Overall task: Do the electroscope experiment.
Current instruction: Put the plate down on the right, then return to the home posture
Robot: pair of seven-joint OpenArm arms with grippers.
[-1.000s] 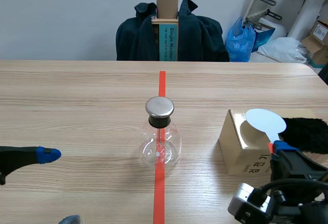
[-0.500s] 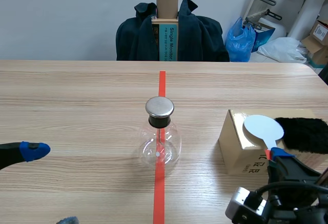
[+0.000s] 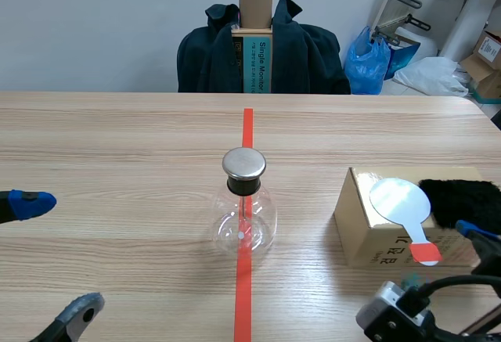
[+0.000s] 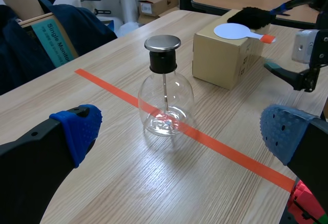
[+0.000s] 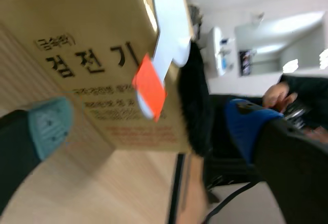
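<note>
Electroscope (image 3: 243, 205) stood at frame centre on the surface (image 3: 117, 146), untouched. Its white paddle (image 3: 401, 201) lay on the cardboard box (image 3: 368, 236) at right, beside black fur (image 3: 462, 201). Left claw (image 4: 179, 130) and right claw (image 5: 148, 126) gaped empty; charging apparently remained undone.

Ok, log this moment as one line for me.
left gripper open, away from flask | right gripper open, facing box | paddle flat on box, handle overhanging | flask upright, untouched

A dark jacket (image 3: 313, 56) sits beside a blue plastic bag (image 3: 368, 64).
</note>
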